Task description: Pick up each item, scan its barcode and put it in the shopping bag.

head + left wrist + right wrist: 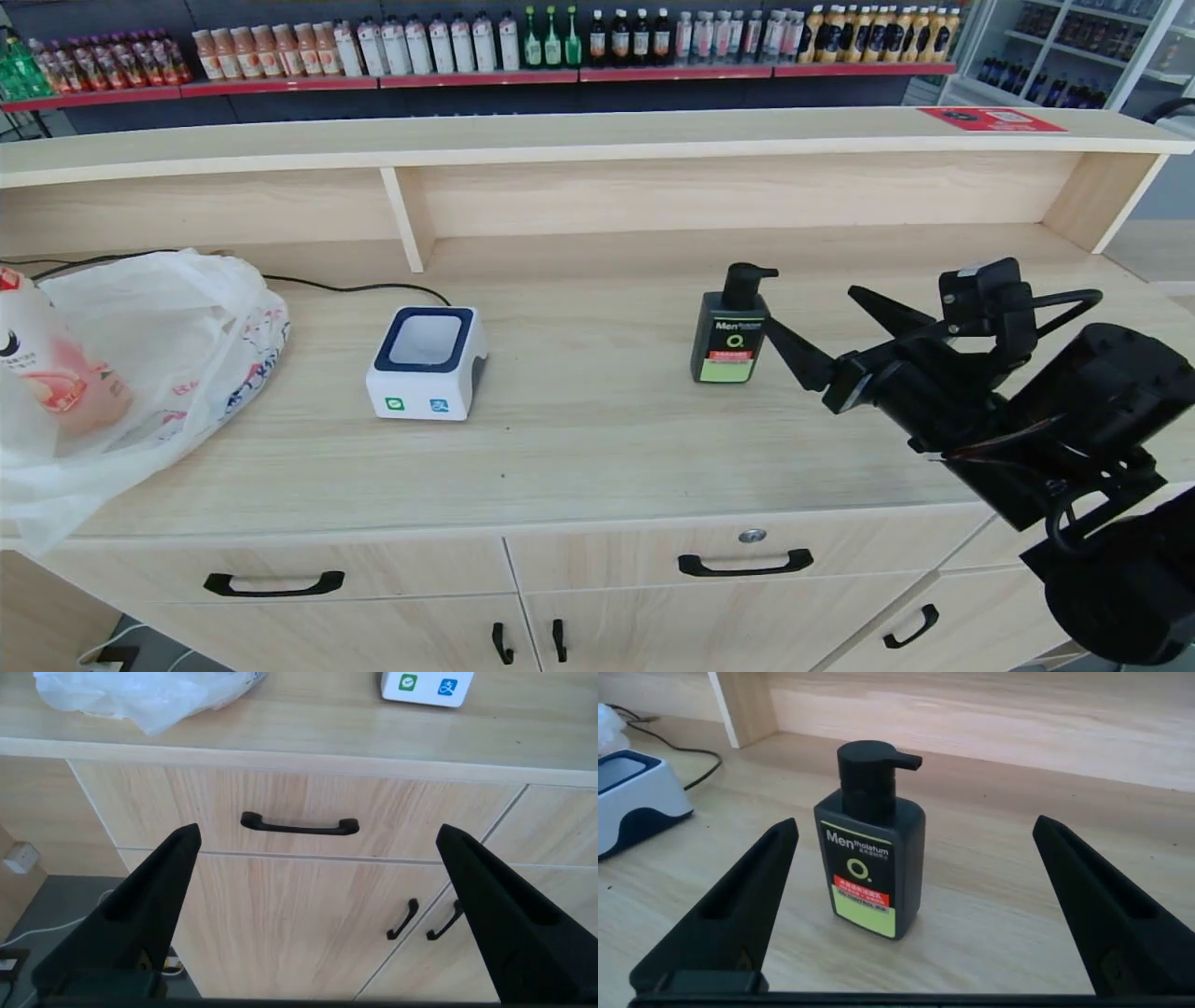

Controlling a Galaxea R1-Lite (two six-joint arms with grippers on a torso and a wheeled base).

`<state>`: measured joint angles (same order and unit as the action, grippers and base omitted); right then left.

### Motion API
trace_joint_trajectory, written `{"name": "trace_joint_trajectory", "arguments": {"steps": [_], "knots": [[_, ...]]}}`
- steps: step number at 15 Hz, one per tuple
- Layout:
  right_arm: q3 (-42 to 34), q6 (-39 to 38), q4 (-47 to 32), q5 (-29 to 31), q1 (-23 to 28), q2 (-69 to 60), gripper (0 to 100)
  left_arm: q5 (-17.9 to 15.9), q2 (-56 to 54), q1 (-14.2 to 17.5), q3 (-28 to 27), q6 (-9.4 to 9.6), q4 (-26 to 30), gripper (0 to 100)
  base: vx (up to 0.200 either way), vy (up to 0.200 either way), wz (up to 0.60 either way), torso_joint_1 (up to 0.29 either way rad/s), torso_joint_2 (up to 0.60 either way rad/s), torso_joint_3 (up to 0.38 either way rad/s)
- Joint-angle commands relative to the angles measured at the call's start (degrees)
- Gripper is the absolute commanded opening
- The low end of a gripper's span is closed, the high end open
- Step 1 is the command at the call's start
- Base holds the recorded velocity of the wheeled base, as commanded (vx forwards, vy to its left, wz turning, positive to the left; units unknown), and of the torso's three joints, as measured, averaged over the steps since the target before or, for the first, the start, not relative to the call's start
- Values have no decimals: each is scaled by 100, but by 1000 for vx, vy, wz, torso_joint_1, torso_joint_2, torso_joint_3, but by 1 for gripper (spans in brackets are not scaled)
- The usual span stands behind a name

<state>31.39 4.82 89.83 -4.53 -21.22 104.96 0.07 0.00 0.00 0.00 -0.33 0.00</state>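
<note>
A dark pump bottle (730,331) with a green label stands upright on the wooden counter (597,448), right of centre. My right gripper (809,306) is open just to its right, fingers pointing at it without touching. From the right wrist the bottle (871,859) stands ahead of the gripper (915,826), beyond the spread fingers. The white barcode scanner (428,364) sits mid-counter. At the left lies the white plastic shopping bag (168,364) with a pink-labelled bottle (47,373) inside. My left gripper (318,831) is open below the counter's edge, facing the drawer fronts.
A black cable (355,287) runs from the scanner along the counter's back. A raised shelf with a divider (407,219) bounds the far side. Drawer handles (299,825) and cabinet doors lie below the front edge. Store shelves of bottles (560,42) stand behind.
</note>
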Motion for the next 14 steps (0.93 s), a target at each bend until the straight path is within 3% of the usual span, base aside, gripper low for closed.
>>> {"name": "trace_joint_trajectory", "arguments": {"steps": [1, 7, 14], "knots": [[25, 2, 17, -4, -22, 244, 100, 1, 0, 0, 0, -2, 0, 100, 0, 0, 0, 0, 0, 0], [684, 2, 17, 5, 39, 771, 100, 1, 0, 0, 0, 7, 0, 100, 0, 0, 0, 0, 0, 0], [772, 2, 17, 5, 312, 965, 100, 1, 0, 0, 0, 15, -9, 100, 0, 0, 0, 0, 0, 0]]}}
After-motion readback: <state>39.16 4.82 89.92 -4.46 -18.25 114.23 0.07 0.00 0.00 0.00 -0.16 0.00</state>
